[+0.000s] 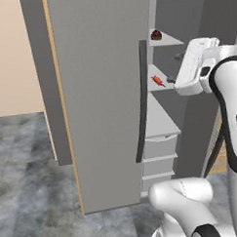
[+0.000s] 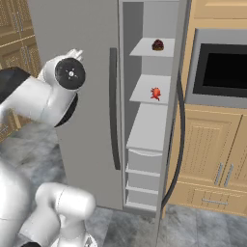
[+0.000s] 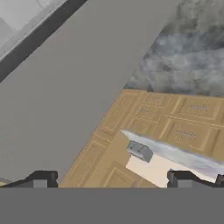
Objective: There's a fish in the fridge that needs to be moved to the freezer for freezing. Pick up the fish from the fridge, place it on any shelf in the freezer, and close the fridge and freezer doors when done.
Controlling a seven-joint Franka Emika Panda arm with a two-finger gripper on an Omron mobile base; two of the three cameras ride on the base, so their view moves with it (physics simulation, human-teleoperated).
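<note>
The freezer [image 2: 149,125] is open, with plain grey shelves. On its middle shelf [image 2: 147,89] lies the small red-orange fish [image 2: 155,93] [image 1: 158,80]. My gripper [image 1: 175,68] hovers out in front of the fridge, well away from the fish. It is open, holds nothing and is clear of the fish. In the hand view my gripper [image 3: 113,179] spreads wide over a grey door panel and wooden cabinets. The wide fridge door [image 2: 77,29] [image 1: 100,101] looks shut, its dark bar handle [image 2: 114,106] beside the freezer opening. The freezer door [image 2: 179,96] is swung open, seen edge-on.
A dark red-brown lump [image 2: 157,45] [image 1: 156,35] sits on the top freezer shelf. Grey drawers [image 2: 144,161] fill the freezer's lower part. Wooden cabinets [image 2: 212,149] with a built-in oven [image 2: 219,67] stand right of the open door. Grey marbled floor [image 1: 30,183] lies around.
</note>
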